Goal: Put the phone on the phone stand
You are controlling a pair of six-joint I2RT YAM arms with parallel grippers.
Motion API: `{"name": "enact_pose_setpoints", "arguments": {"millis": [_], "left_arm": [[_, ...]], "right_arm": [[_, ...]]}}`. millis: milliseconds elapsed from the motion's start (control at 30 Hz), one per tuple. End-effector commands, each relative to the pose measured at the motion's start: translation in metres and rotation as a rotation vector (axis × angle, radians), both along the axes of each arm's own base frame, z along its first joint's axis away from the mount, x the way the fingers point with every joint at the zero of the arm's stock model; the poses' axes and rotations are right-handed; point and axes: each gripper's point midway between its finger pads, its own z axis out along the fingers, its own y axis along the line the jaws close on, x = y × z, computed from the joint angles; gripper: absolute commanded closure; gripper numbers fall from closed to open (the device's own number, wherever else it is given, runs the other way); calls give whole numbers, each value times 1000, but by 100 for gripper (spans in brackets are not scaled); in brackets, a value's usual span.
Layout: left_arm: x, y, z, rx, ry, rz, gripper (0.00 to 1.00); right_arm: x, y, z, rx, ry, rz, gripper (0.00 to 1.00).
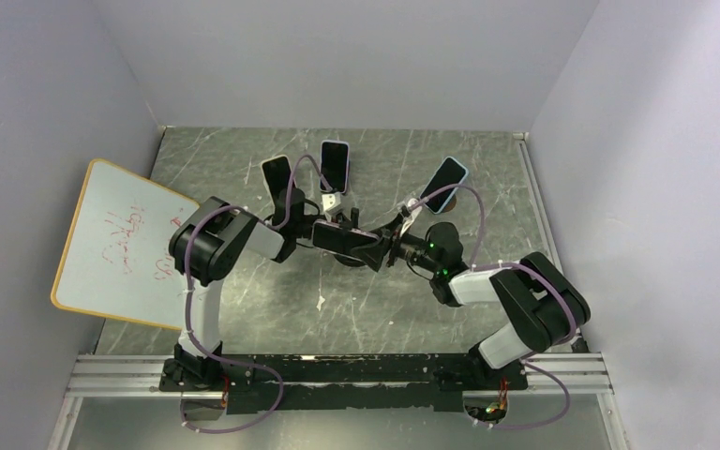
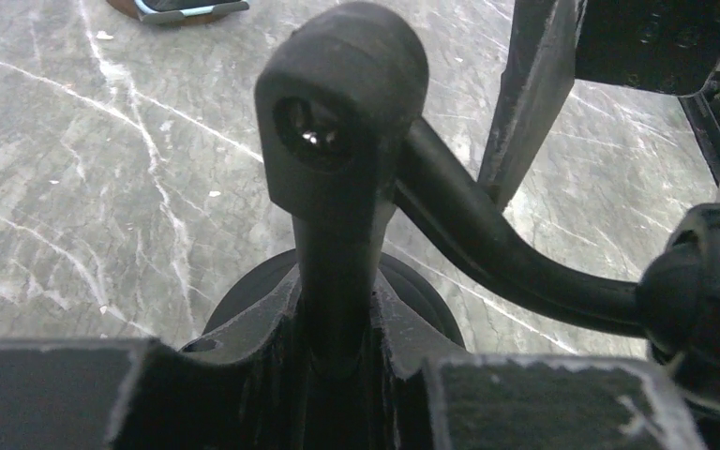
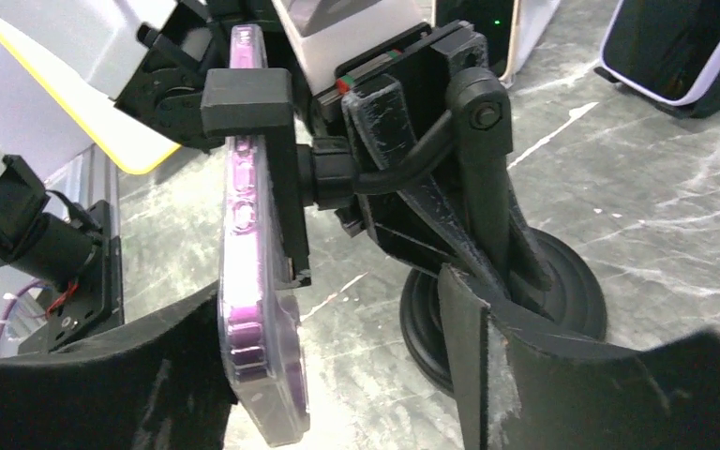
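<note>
A phone [image 3: 258, 281] in a purple case stands on edge, held in the clamp of a black stand [image 3: 478, 187] near the middle of a grey marbled tabletop [image 1: 366, 309]. The left gripper [image 2: 333, 347] has its jaws clenched around the stand's upright post. The right gripper [image 3: 323, 300] has its jaws spread wide. The phone's lower end sits between them, close to one finger, with a clear gap to the other. Three more phones [image 1: 335, 164] sit propped along the far side. A whiteboard [image 1: 117, 244] with red writing leans at the left.
</note>
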Motion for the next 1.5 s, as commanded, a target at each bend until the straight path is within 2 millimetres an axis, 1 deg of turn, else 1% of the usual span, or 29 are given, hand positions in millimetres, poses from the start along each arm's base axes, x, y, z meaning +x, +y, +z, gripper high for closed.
{"name": "enact_pose_setpoints", "arguments": {"millis": [0, 67, 100, 133, 233, 333, 400, 433, 533, 633, 667, 800, 933, 1033, 1067, 1133, 1233, 1367, 1467], "left_arm": [[-16, 21, -47, 117, 213, 87, 95], [-10, 24, -46, 118, 194, 134, 95], [-8, 25, -44, 114, 183, 158, 95], [-6, 26, -42, 108, 177, 176, 95], [-1, 31, -37, 86, 158, 248, 95], [5, 36, -28, 48, 140, 317, 95], [9, 40, -21, 23, 122, 373, 95], [11, 43, -16, 7, 106, 403, 95], [20, 52, -2, -19, 51, 493, 95], [30, 61, 10, -24, -25, 598, 95], [34, 64, 13, -23, -46, 635, 95], [44, 76, 23, -49, -88, 756, 95], [48, 82, 21, -41, -77, 821, 95], [49, 89, 19, -36, -72, 864, 95], [50, 91, 18, -33, -69, 875, 95], [49, 93, 16, -39, -67, 886, 95], [49, 94, 14, -53, -57, 893, 95], [49, 92, 11, -58, -47, 891, 95], [48, 95, 9, -57, -48, 907, 95]], "right_arm": [[37, -16, 24, 15, -60, -150, 25], [42, -23, 36, 36, -76, -191, 18], [45, -27, 41, 44, -76, -217, 4], [47, -30, 45, 49, -75, -236, 1], [51, -36, 56, 51, -74, -276, 0], [46, -41, 69, 87, -70, -294, 0], [50, -48, 75, 125, 8, -358, 0], [51, -50, 70, 121, 84, -390, 0], [56, -65, 70, 118, 184, -502, 0], [55, -79, 76, 237, 287, -606, 0], [55, -80, 74, 265, 334, -621, 0], [53, -67, 68, 353, 543, -620, 0], [50, -55, 58, 442, 735, -679, 0], [44, -48, 51, 418, 797, -760, 0], [43, -45, 54, 425, 802, -778, 0], [40, -41, 50, 407, 836, -817, 0], [41, -37, 45, 408, 866, -850, 0], [40, -33, 25, 421, 961, -887, 0], [37, -26, 11, 404, 1006, -890, 0]]}}
